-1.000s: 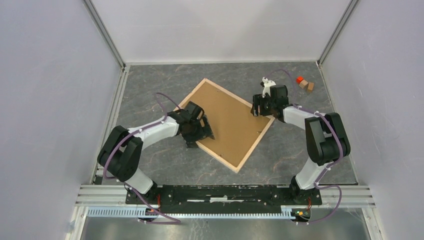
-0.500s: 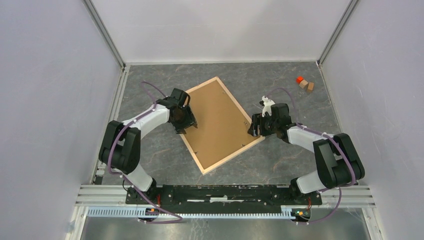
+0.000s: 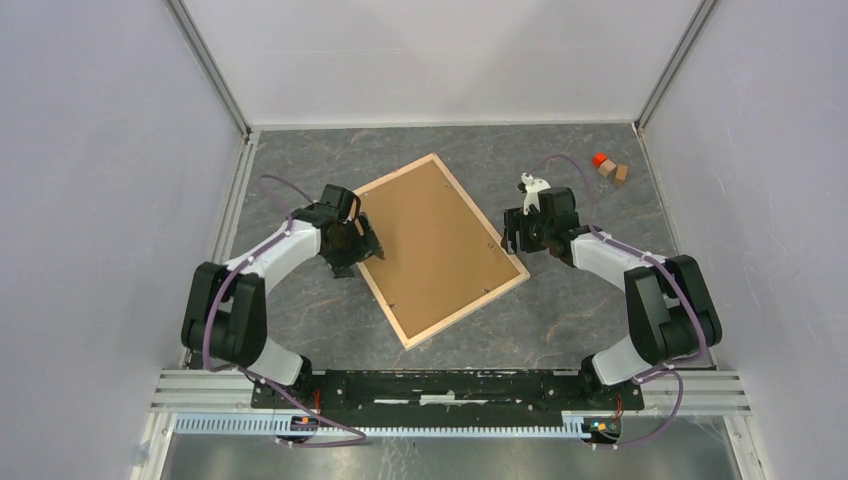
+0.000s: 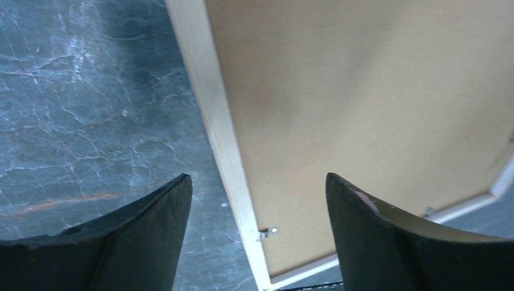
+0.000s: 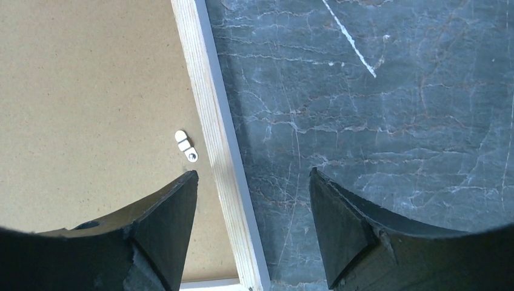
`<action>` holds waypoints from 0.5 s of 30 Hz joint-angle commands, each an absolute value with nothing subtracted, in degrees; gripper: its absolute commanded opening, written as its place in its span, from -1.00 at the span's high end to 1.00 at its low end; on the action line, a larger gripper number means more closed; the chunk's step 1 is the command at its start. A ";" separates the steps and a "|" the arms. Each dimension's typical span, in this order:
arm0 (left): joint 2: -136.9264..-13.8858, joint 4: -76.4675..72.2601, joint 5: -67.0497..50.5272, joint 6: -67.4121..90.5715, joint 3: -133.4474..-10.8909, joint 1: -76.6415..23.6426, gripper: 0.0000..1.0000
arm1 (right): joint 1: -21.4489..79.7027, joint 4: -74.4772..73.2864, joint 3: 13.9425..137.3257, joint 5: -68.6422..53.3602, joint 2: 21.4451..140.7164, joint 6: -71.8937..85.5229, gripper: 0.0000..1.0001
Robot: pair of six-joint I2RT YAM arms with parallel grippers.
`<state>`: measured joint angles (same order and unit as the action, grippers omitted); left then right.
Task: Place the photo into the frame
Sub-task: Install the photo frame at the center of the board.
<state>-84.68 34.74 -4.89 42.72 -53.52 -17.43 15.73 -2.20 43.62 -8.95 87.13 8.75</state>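
On the grey marbled table [image 3: 560, 320] the frame [image 5: 211, 121] is laid back-up at a slant, with a brown backing board [image 3: 440, 245] seated in it. The left gripper [image 4: 257, 182] is held open over its left rail, and the right gripper [image 5: 253, 176] is open over its right rail.

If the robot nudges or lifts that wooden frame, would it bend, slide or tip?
Probably stiff: the frame has straight wooden rails with a backing board filling it. It lies flat, so tipping seems unlikely; a push would likely slide it across the smooth-looking table. Thin rails may make lifting awkward.
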 commanded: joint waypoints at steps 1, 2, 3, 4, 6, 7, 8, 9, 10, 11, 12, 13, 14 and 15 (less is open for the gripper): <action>-88.68 35.12 -6.49 41.92 -54.69 -16.52 -0.62 | 15.70 1.26 45.89 -10.97 88.11 6.97 -0.46; -88.84 33.84 -7.09 42.30 -53.71 -16.42 -0.56 | 15.72 1.57 45.50 -11.01 87.96 6.85 -0.46; -89.01 32.60 -7.86 42.89 -52.90 -16.44 -0.49 | 15.73 2.09 44.48 -10.78 87.63 6.71 -0.46; -89.34 31.18 -8.93 43.60 -51.93 -16.44 -0.42 | 15.72 2.77 43.35 -10.49 87.25 6.64 -0.46; -90.38 29.68 -10.05 44.46 -50.68 -16.44 -0.23 | 15.69 4.31 41.38 -10.15 86.91 6.54 -0.46; -91.07 29.31 -10.14 44.47 -50.34 -16.44 -0.13 | 15.69 4.82 40.77 -9.67 86.92 6.46 -0.46; -91.60 29.11 -9.98 44.27 -50.21 -16.44 -0.04 | 15.67 4.89 40.76 -8.78 87.21 6.24 -0.45; -92.10 29.01 -9.71 43.85 -50.19 -16.44 0.03 | 15.72 4.19 41.27 -7.79 87.59 5.98 -0.45; -92.47 28.91 -9.51 43.34 -50.19 -16.42 0.12 | 15.73 3.24 41.90 -6.75 87.85 5.49 -0.45; -92.82 28.68 -9.08 42.82 -50.19 -16.46 0.16 | 15.71 2.83 42.30 -6.09 88.09 5.12 -0.45; -93.11 28.56 -8.62 42.24 -50.27 -16.45 0.18 | 15.73 2.86 42.30 -5.51 88.09 5.06 -0.45; -93.44 28.52 -8.06 41.90 -50.40 -16.48 0.19 | 15.70 3.26 42.07 -5.35 88.11 5.01 -0.45; -93.79 28.52 -7.91 41.50 -50.57 -16.43 0.20 | 15.73 3.68 41.89 -5.68 88.07 5.13 -0.44; -94.30 28.56 -8.12 41.25 -50.80 -16.39 0.22 | 15.73 4.07 41.76 -6.39 88.15 5.11 -0.44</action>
<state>-92.18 31.57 -8.38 43.16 -50.54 -16.21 15.73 1.63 41.45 -7.51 88.09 6.46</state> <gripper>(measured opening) 0.415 0.724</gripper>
